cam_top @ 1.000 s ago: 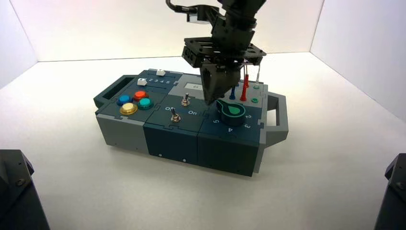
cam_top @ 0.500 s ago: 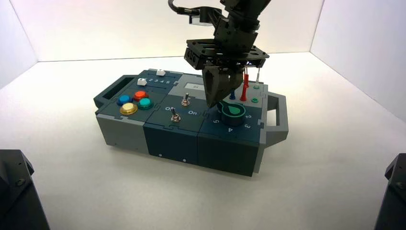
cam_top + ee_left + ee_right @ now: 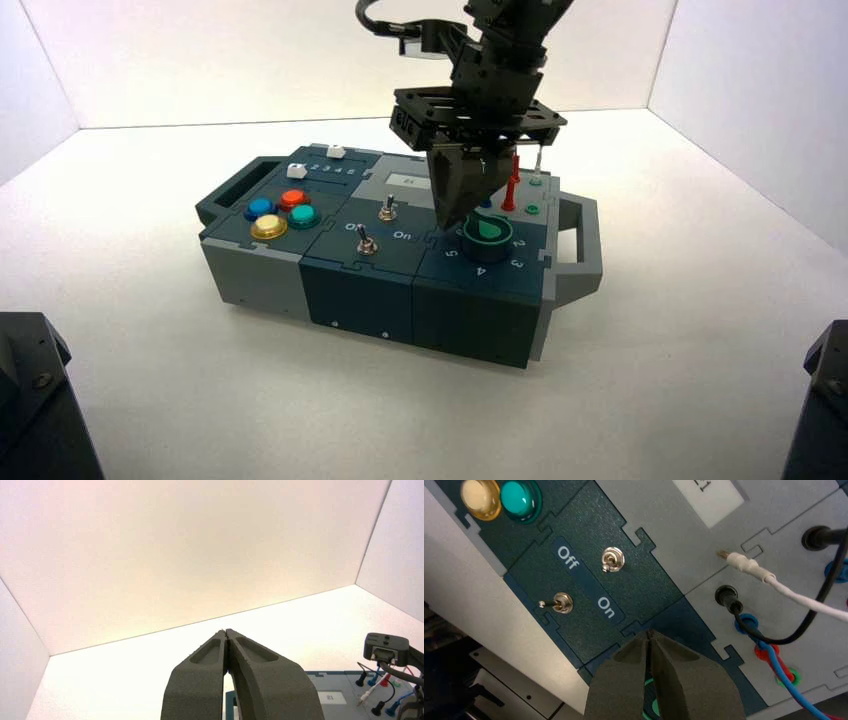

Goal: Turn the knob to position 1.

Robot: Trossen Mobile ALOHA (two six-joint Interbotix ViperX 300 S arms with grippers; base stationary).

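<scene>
Green on dark teal: the knob (image 3: 487, 237) sits at the box's (image 3: 360, 280) right front corner, ringed by white numerals, and its teardrop pointer has swung over the last second as my right pincer (image 3: 453, 222) pushed along its left edge. In the right wrist view the pincer's fingers (image 3: 624, 680) are pressed together, tips over the knob's rim, so I am nudging it, not gripping it. I judge the turn under way, but I cannot read which numeral the pointer marks. My left pincer (image 3: 227, 635), also pressed together, is held up away from the box over the worktop (image 3: 650, 380).
</scene>
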